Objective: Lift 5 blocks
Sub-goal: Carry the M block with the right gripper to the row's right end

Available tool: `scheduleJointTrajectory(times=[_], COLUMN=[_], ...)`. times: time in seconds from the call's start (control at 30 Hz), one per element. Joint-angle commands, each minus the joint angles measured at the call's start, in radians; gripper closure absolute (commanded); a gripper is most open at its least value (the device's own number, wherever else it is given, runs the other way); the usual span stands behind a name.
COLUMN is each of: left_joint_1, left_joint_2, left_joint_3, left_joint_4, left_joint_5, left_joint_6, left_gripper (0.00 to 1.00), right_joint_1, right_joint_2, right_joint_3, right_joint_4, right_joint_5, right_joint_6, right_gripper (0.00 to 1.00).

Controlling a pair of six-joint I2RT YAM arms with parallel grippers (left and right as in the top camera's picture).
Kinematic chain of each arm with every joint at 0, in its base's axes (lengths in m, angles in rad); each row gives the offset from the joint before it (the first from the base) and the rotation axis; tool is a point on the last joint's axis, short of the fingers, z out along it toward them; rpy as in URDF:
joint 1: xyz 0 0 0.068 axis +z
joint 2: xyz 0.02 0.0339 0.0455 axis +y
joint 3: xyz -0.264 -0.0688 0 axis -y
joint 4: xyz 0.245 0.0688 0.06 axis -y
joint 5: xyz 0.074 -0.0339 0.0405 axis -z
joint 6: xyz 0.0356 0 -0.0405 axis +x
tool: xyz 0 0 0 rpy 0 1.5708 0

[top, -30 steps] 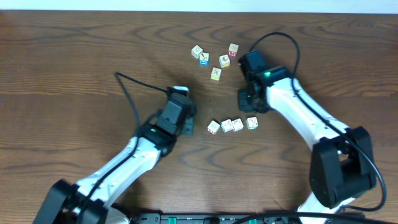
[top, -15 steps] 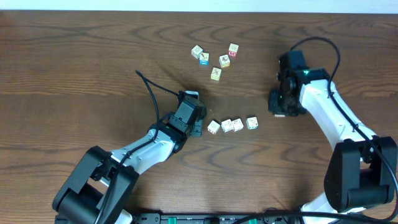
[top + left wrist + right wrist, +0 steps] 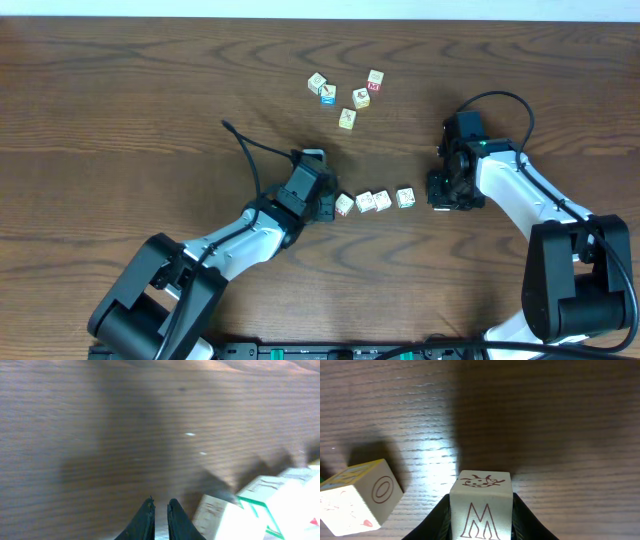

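The right gripper [image 3: 481,515] pinches an M-printed block [image 3: 481,487], likely to extend the row of blocks [image 3: 374,201]; the left gripper [image 3: 160,504], fingers together and empty, flanks its other end.

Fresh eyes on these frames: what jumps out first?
The right wrist view is dominated by a cream block printed with an M, clamped in the right gripper just above the table. From overhead, a row of four blocks lies mid-table, with the left gripper, shut on nothing, at one end of it. A loose cluster of cubes sits farther back.
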Motion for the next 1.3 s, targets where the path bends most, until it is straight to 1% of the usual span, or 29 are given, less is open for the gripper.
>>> scheduleJointTrajectory(times=[0.0,0.1,0.23,0.33,0.53,0.67,0.8,0.97,1.27], left_joint_1=[-0.033,-0.053,-0.057,-0.057,-0.057,-0.057,-0.057,-0.057,-0.057], left_joint_2=[0.010,0.011,0.026,0.047,0.067,0.067,0.067,0.067,0.067], left_joint_3=[-0.004,-0.004,-0.004,-0.004,-0.004,-0.004,-0.004,-0.004,-0.004], left_joint_4=[0.020,0.033,0.031,0.030,0.029,0.029,0.029,0.029,0.029], left_joint_5=[0.021,0.020,0.020,0.021,0.020,0.012,0.005,0.002,0.002], left_joint_6=[-0.019,-0.018,-0.019,-0.019,-0.019,-0.018,-0.014,-0.014,-0.011], left_gripper=[0.88,0.88,0.88,0.88,0.88,0.88,0.88,0.88,0.88], right_joint_1=[0.000,0.000,0.000,0.000,0.000,0.000,0.000,-0.001,-0.002], right_joint_2=[-0.006,-0.006,-0.006,-0.006,-0.006,-0.006,-0.006,-0.006,-0.006], right_joint_3=[-0.019,-0.019,-0.019,-0.019,-0.019,-0.019,-0.019,-0.019,-0.019], right_joint_4=[0.012,0.030,0.043,0.061,0.076,0.073,0.074,0.075,0.083], right_joint_5=[-0.037,-0.073,-0.091,-0.177,-0.195,-0.159,-0.148,-0.142,-0.141], right_joint_6=[-0.036,-0.082,-0.106,-0.172,-0.189,-0.195,-0.192,-0.191,-0.185], right_gripper=[0.99,0.98,0.98,0.98,0.96,0.86,0.82,0.70,0.64])
